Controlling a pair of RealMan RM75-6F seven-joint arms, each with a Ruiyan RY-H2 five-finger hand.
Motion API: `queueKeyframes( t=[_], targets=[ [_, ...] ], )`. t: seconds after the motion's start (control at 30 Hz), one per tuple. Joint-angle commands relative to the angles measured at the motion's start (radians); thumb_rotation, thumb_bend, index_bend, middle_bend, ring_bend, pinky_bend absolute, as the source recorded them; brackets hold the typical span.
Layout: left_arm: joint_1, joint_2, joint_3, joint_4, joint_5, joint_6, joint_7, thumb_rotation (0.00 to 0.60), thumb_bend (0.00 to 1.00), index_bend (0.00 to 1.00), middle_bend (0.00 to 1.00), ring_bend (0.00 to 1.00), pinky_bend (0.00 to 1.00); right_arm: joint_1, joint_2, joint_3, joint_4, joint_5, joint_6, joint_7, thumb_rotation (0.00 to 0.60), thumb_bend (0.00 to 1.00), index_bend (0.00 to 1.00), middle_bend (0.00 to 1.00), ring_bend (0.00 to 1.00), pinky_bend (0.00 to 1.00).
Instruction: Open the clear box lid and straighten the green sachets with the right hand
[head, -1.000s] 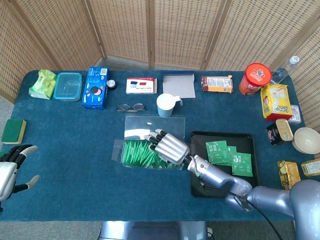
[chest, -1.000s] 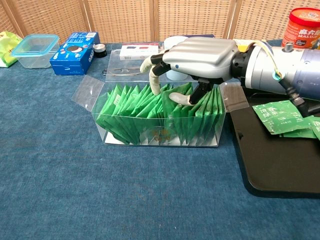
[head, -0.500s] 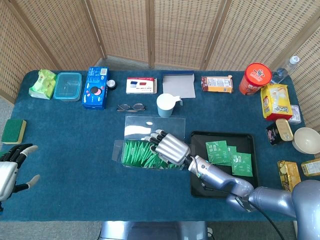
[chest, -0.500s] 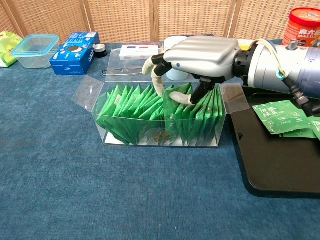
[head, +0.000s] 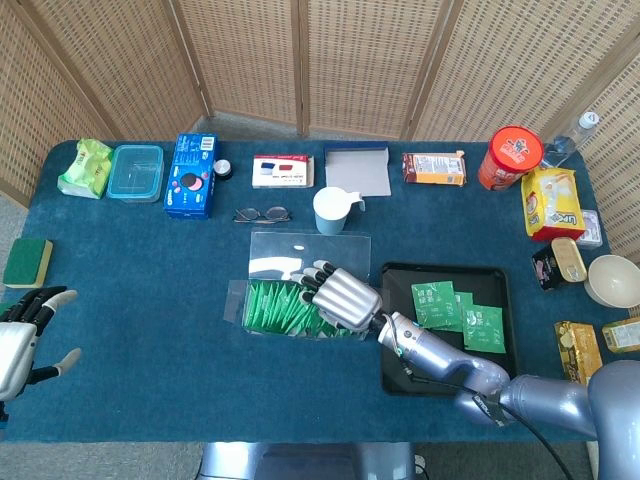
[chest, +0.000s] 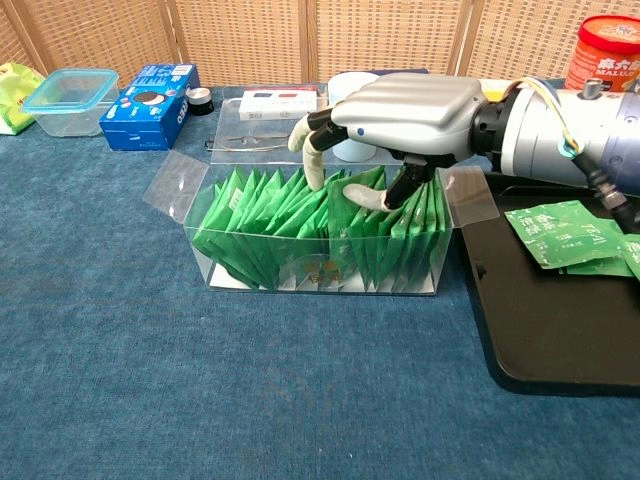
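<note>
over the last second the right robot hand (chest: 400, 115), fingers curled into the green sachets (chest: 300, 225) but gripping none, nudged them slightly upright; the box (chest: 240, 275) sat mid-table, lid (head: 308, 245) open, straightening underway.

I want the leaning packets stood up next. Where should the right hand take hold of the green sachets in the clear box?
By the top edges of the green sachets, from above: the clear box walls their sides, and only the top is open, where the right hand already hovers.
</note>
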Motion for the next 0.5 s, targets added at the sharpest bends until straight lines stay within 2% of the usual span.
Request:
queueKeyframes(
  t=[0.03, 0.5],
  targets=[
    [0.0, 0.0, 0.0, 0.0, 0.001, 0.0, 0.001, 0.6, 0.19, 0.19, 0.17, 0.14, 0.26, 0.0, 0.002, 0.0, -0.004, 0.002, -0.003, -0.002, 0.6, 0.56, 0.38, 0.19, 0.2, 0.19],
    [0.003, 0.0, 0.002, 0.004, 0.002, 0.005, -0.005, 0.6, 0.19, 0.19, 0.17, 0.13, 0.26, -0.004, 0.004, 0.01, -0.02, 0.025, -0.007, -0.014, 0.6, 0.61, 0.39, 0.2, 0.2, 0.19]
  ],
)
